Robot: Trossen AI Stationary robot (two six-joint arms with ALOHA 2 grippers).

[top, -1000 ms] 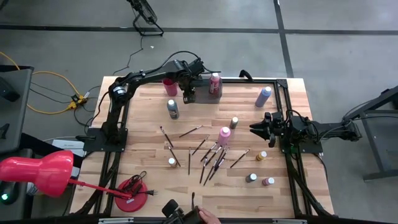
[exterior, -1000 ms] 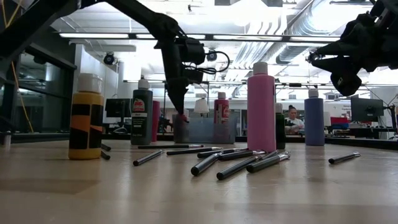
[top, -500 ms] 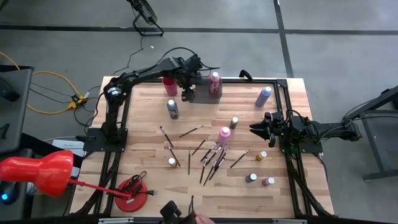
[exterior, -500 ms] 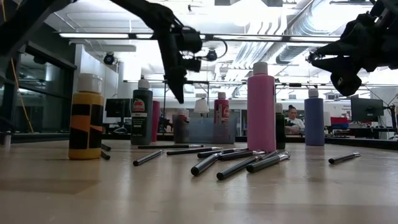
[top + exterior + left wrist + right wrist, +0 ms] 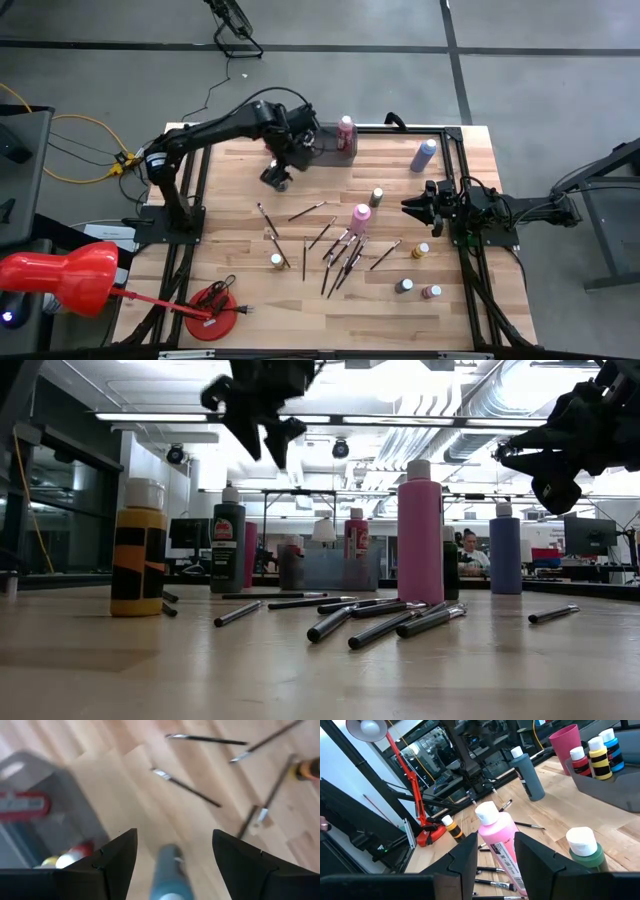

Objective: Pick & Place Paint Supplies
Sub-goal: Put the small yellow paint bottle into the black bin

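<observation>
The paint supplies [image 5: 345, 245] lay mostly unsorted near the grey tray [image 5: 322, 146]; beside it, the left gripper [image 5: 278, 176] hovered wide, empty, over a dark bottle [image 5: 169, 875], requiring descent and closure.

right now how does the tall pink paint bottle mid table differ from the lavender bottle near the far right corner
The tall pink paint bottle stands among scattered dark-handled paintbrushes mid table; the lavender bottle stands alone near the far right corner. In the low view the pink one looms nearer and larger than the lavender one. Both are upright with white caps.
</observation>
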